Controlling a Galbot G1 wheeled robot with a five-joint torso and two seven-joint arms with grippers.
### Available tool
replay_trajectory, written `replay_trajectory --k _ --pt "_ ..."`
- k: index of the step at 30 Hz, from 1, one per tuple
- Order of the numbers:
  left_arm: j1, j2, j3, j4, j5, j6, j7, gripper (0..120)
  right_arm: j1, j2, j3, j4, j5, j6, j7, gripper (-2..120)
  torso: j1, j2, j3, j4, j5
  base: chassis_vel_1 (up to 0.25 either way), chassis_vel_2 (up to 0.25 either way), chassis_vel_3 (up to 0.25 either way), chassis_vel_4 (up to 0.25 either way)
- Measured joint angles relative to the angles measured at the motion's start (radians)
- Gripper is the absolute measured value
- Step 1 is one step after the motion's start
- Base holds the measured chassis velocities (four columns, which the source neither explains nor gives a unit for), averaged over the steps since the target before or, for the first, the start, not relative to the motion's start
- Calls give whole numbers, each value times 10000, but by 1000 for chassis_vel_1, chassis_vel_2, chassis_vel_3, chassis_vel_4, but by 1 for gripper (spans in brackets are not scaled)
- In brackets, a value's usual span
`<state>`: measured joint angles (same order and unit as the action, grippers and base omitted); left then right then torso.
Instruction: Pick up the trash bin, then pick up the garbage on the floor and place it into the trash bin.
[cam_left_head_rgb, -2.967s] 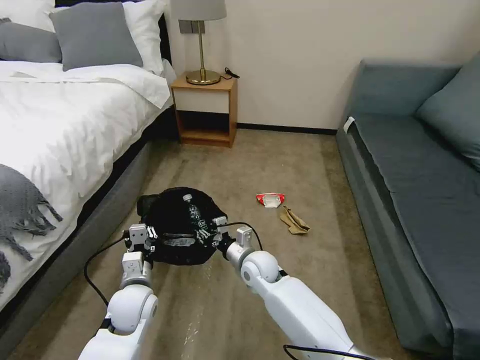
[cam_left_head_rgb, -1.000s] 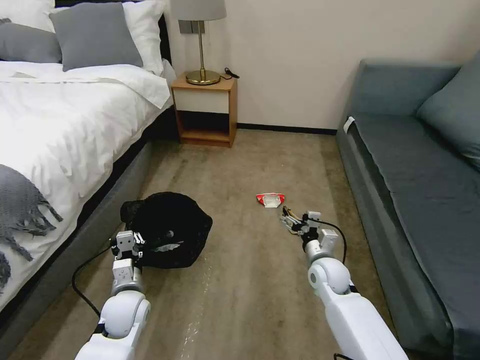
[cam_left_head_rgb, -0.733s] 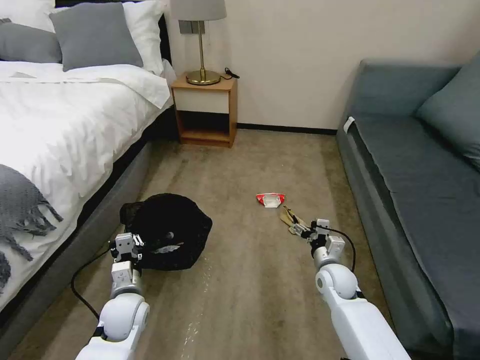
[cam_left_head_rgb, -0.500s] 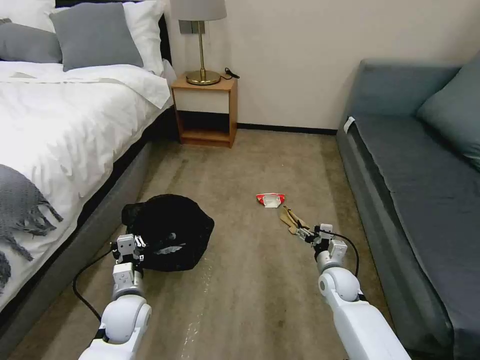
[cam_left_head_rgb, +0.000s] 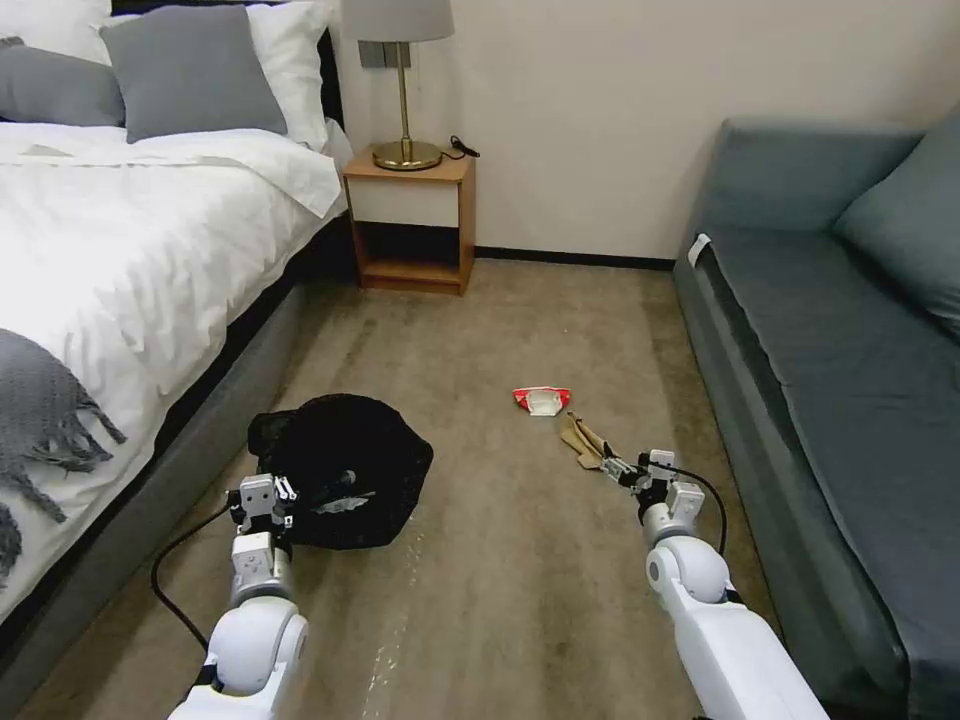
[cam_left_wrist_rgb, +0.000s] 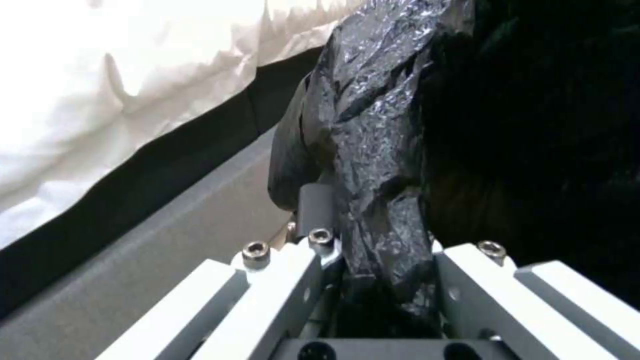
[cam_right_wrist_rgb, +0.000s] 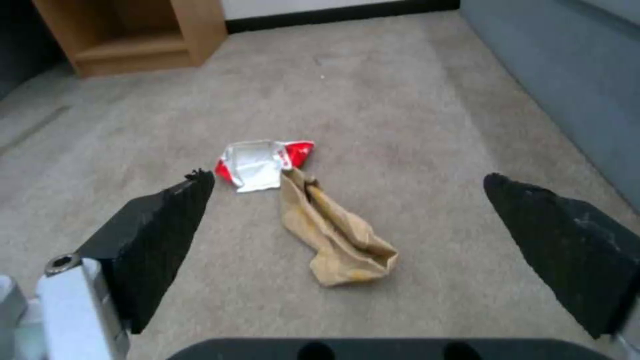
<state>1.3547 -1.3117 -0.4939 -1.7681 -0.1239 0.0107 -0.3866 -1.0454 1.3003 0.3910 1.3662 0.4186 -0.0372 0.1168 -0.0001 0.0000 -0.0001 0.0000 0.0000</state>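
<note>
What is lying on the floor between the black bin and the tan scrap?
Nothing: in the head view it is bare carpet between the bin and the tan scrap. The red-and-white packet lies farther back.

Bed (cam_left_head_rgb: 120, 230), nightstand (cam_left_head_rgb: 410, 215), lamp (cam_left_head_rgb: 400, 80), sofa (cam_left_head_rgb: 840, 330).

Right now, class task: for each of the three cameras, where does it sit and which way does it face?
Head view: on the head, looking down at the carpet; both arms, left tool, right tool.
Left wrist view: on the left wrist, facing the trash bin its tool clamps.
Right wrist view: on the right wrist, open tool facing the tan scrap and red-and-white packet.
Head and right wrist views share both litter pieces.
</note>
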Motion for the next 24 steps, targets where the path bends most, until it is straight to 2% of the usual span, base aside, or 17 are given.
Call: replay_trajectory --k 21,24 --pt "-58 -16 35 229 20 -138 38 3 -52 25 201 -269 -16 396 -172 100 1 0 1 2 4 -166 173 174 -167" --pt "-56 -16 37 253 17 -158 55 3 -75 25 206 -268 -26 400 -178 100 1 0 2 -1 -4 -196 158 173 -161"
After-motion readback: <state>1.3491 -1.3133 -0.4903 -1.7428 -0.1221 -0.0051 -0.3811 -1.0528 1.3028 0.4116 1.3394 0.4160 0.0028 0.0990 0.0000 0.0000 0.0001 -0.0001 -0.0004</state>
